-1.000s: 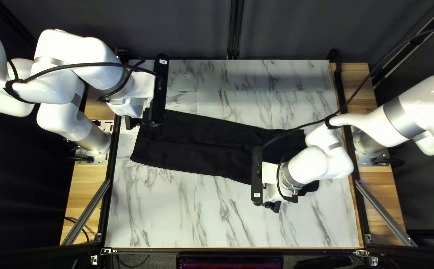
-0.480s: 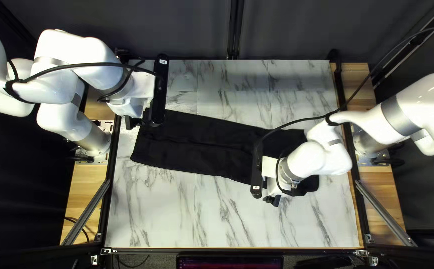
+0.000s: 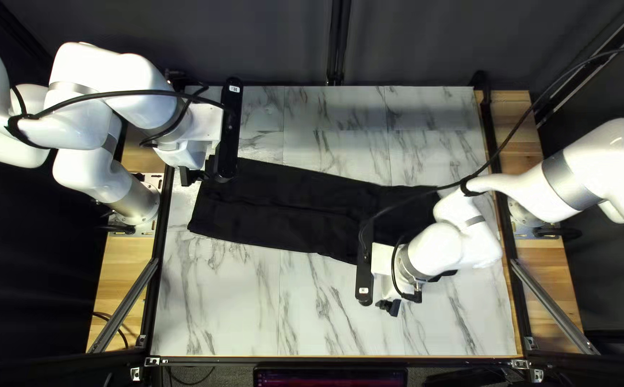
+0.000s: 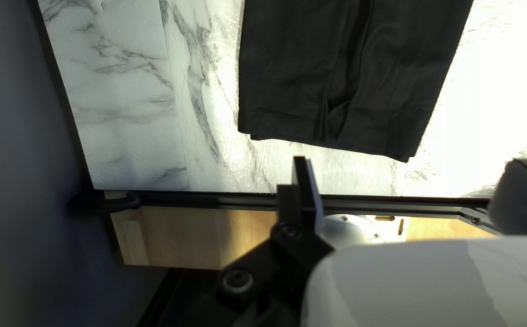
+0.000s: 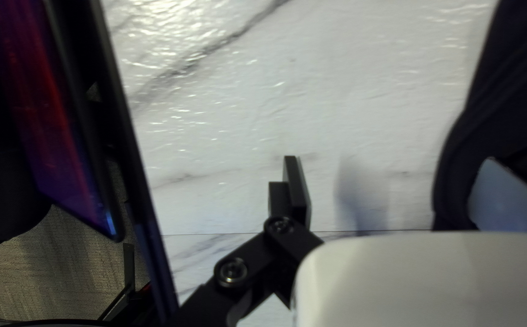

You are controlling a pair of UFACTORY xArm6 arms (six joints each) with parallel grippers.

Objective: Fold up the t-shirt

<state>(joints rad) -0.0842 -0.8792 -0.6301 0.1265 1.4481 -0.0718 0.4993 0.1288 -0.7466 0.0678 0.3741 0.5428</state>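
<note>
— Where's the black T-shirt (image 3: pixel 276 215)?
— Flat on the marble-patterned tabletop (image 3: pixel 233 308), its long axis running side to side
— And the grippers?
— Both spread, holding nothing: its left end lies just ahead of the left gripper (image 4: pixel 410 161); the right gripper (image 5: pixel 393 163) is off its near long edge, so reaching cloth likely means moving toward the far side

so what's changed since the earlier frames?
Right gripper shifted toward the table's far edge, then back toward the near edge, slightly past its start. No grab or release visible; its jaws are open now. Left gripper and visible black cloth garment unchanged.
</note>
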